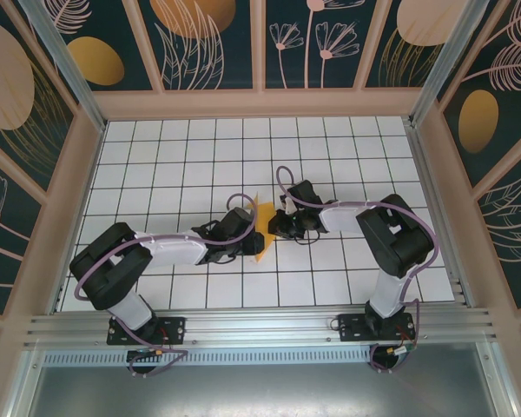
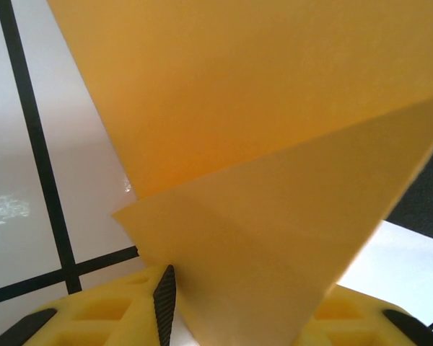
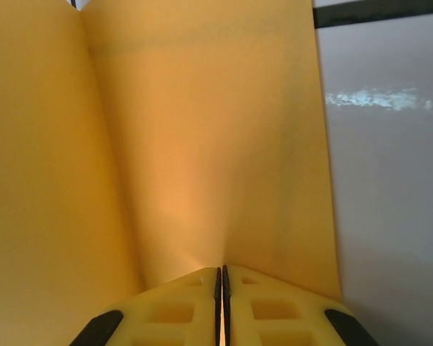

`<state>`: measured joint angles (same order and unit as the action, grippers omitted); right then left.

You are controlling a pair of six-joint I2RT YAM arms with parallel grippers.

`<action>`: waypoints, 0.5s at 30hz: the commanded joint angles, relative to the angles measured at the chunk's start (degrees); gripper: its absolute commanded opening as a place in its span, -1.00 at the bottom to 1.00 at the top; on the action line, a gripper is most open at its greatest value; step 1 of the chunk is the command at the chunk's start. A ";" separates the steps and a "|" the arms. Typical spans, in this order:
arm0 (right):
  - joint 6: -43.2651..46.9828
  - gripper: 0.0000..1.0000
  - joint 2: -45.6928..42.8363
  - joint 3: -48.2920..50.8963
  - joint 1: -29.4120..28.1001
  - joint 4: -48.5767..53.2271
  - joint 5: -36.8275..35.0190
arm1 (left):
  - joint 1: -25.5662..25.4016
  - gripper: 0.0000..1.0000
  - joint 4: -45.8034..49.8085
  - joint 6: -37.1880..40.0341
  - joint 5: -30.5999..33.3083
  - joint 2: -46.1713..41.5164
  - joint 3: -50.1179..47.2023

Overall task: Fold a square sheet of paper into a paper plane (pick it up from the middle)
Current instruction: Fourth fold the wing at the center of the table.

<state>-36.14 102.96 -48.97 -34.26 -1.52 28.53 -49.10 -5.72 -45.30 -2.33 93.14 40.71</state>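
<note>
Orange-yellow and thin, the square sheet of paper [image 1: 259, 228] is judged light, crease-prone; it is pinched in the right claw [image 3: 221, 277], straddled by the parted left claw [image 2: 244, 288]; best held near creases.

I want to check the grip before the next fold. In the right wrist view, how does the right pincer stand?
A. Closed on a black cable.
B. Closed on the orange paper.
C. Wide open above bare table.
B: the right pincer has its two fingers pressed together, with the orange paper rising from between them.
</note>
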 commanded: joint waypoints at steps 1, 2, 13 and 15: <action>-0.24 -0.75 0.90 0.54 0.22 -0.57 0.38 | -0.60 -0.26 2.02 -0.50 1.80 1.05 1.57; -0.25 -0.75 0.78 0.55 0.17 -0.57 0.41 | -0.72 -0.30 2.02 -0.50 1.59 1.06 1.66; -0.41 -0.76 1.12 0.79 0.21 -0.23 0.03 | -0.78 -0.80 1.80 1.41 1.13 0.72 2.18; -0.67 -0.76 0.95 1.22 0.11 -0.57 0.17 | -0.79 -0.84 1.67 2.60 0.21 0.89 2.36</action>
<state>-36.34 103.07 -48.95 -34.26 -1.54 28.53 -49.63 -5.06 -44.80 -2.07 93.49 41.32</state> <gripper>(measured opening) 0.119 0.086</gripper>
